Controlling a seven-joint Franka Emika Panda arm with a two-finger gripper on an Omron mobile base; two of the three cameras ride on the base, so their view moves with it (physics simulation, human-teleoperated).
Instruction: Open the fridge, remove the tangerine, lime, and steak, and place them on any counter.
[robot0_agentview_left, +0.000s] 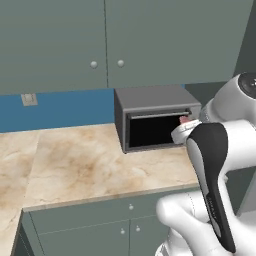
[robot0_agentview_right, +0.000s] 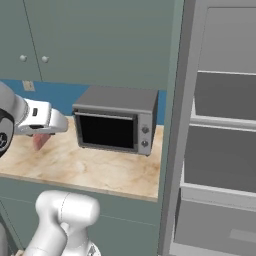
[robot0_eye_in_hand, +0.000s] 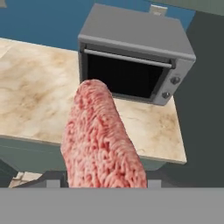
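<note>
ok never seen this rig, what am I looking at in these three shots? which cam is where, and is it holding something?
It is a rendered kitchen with a white robot arm on a base that can drive. Two pictures come from cameras on that base, behind the arm to its left and right. The third looks along the hand itself. The hand is shut on the steak, a pink-red slab of raw meat that looms large in the hand view and peeks out below the hand in the right base view. It hangs over the beige marble counter, where a small grey toaster oven stands. At the right the fridge is open, its grey shelves bare.
</note>
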